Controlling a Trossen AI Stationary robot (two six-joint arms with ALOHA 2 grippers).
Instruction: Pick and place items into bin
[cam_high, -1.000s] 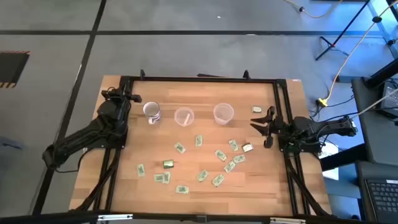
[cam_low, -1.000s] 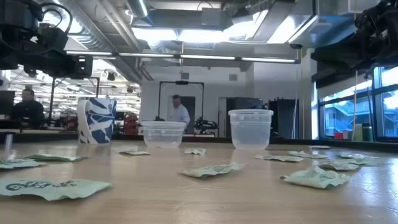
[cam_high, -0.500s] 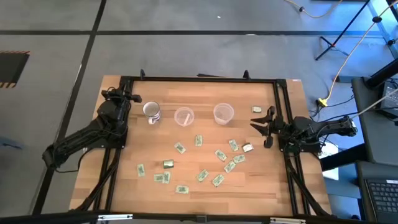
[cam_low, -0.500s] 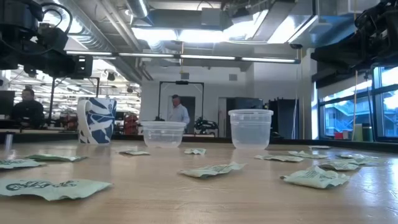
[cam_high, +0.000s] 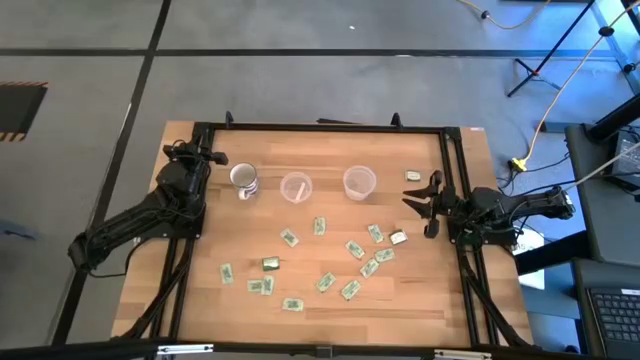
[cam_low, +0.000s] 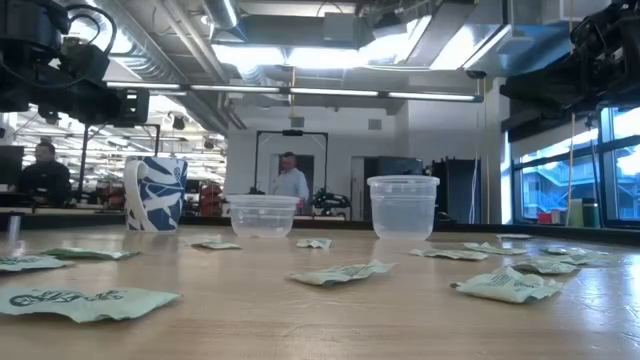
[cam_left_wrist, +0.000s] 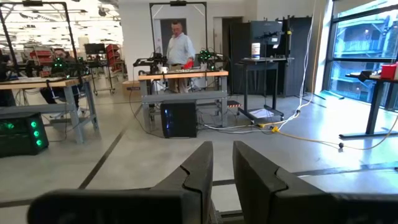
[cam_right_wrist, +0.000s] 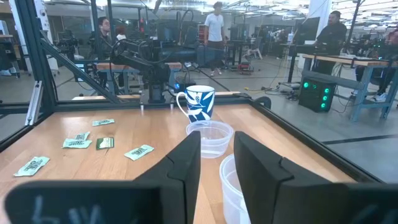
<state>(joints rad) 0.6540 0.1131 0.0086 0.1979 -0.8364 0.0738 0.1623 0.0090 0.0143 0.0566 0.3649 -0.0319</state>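
Several pale-green-and-white packets (cam_high: 355, 250) lie flat and scattered over the near half of the wooden table, also seen close in the low view (cam_low: 345, 272). A few olive-gold packets (cam_high: 270, 263) (cam_high: 398, 238) lie among them, one near the right gripper. My left gripper (cam_high: 217, 158) hangs above the table's far left corner, beside the mug, its fingers (cam_left_wrist: 199, 168) a narrow gap apart. My right gripper (cam_high: 407, 197) hovers at the right edge, pointing toward the table's left, fingers (cam_right_wrist: 189, 155) close together. Neither holds anything.
A blue-and-white mug (cam_high: 244, 180), a low clear tub (cam_high: 296, 187) and a taller clear tub (cam_high: 359, 182) stand in a row across the far half. A black frame (cam_high: 320, 128) rims the table. People stand in the room beyond.
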